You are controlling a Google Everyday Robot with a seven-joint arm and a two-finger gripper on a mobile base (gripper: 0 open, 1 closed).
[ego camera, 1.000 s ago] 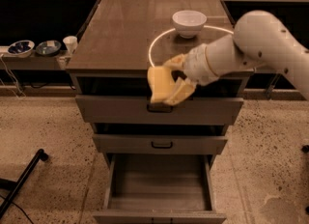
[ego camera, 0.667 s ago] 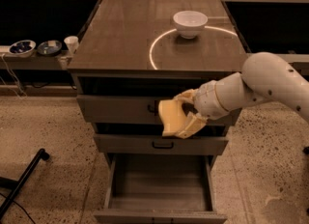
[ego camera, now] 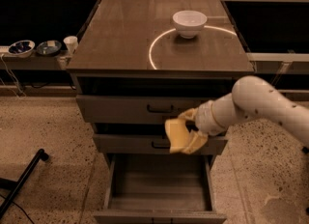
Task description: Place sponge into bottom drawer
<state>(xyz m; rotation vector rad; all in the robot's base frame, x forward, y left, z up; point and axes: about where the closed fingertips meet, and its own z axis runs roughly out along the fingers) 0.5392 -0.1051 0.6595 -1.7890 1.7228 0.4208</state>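
Note:
The pale yellow sponge [ego camera: 176,133] is held in my gripper [ego camera: 187,132], in front of the middle drawer and above the open bottom drawer [ego camera: 159,185]. The gripper's yellowish fingers [ego camera: 195,142] are shut on the sponge's right side. My white arm [ego camera: 260,107] reaches in from the right. The bottom drawer is pulled out, and its plain wooden interior shows with nothing in it.
A white bowl [ego camera: 189,23] sits on the cabinet top [ego camera: 120,39] beside a bright ring of light. The top drawer [ego camera: 135,108] and middle drawer [ego camera: 125,143] have dark handles. Small bowls [ego camera: 35,48] and a cup [ego camera: 70,43] rest on a ledge at left. A black leg [ego camera: 21,184] lies at lower left.
My gripper has carried the sponge down from the level of the cabinet's top edge to the front of the middle drawer, closer to the open bottom drawer.

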